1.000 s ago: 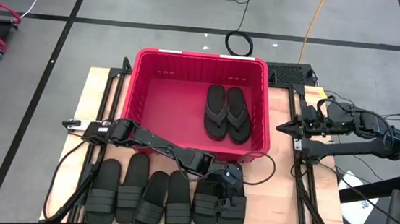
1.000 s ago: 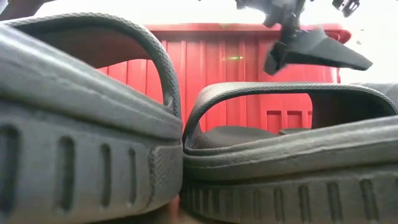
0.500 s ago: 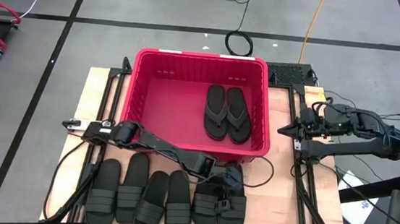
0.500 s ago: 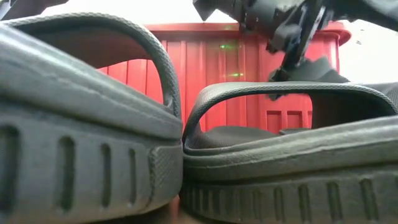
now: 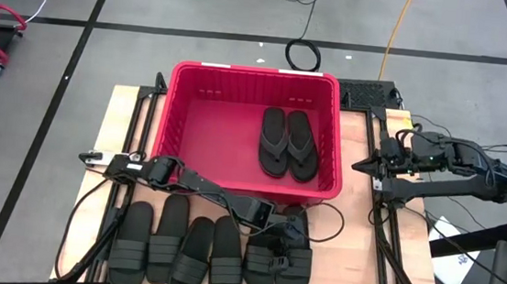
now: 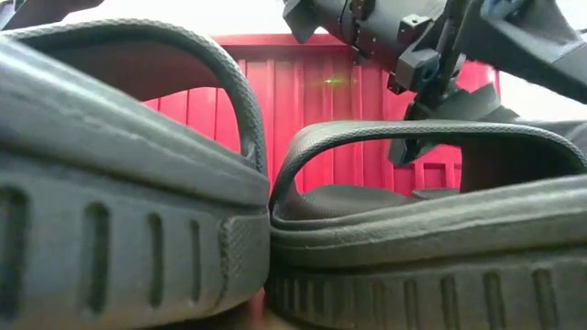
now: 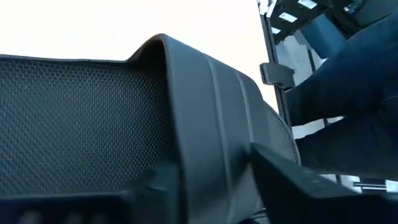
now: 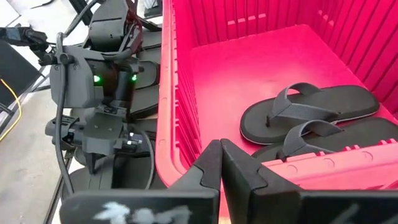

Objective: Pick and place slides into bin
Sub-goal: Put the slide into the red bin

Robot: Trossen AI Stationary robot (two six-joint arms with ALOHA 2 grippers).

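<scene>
Six black band-strap slides lie side by side on their soles along the table's near edge. Two black thong sandals lie inside the red bin, at its right side. My left gripper is down over the far end of the two rightmost slides, closing on the ribbed strap of one of them. That gripper also shows in the low view. My right gripper waits shut and empty to the right of the bin. My left gripper has one slide's ribbed band strap between its two fingers, one finger at each edge of the band. The fingers come from above, pointing down, and stand across the strap. The slide lies on its sole on the table.
The bin's near wall stands just beyond the slides' far ends. A black cable loops on the table right of the left gripper. The right arm's base is at the table's right edge. A person's leg shows in the left wrist view.
My left gripper has come down from above the rightmost slides and a little toward the table's near edge, onto the strap. The slides have stayed where they were.
</scene>
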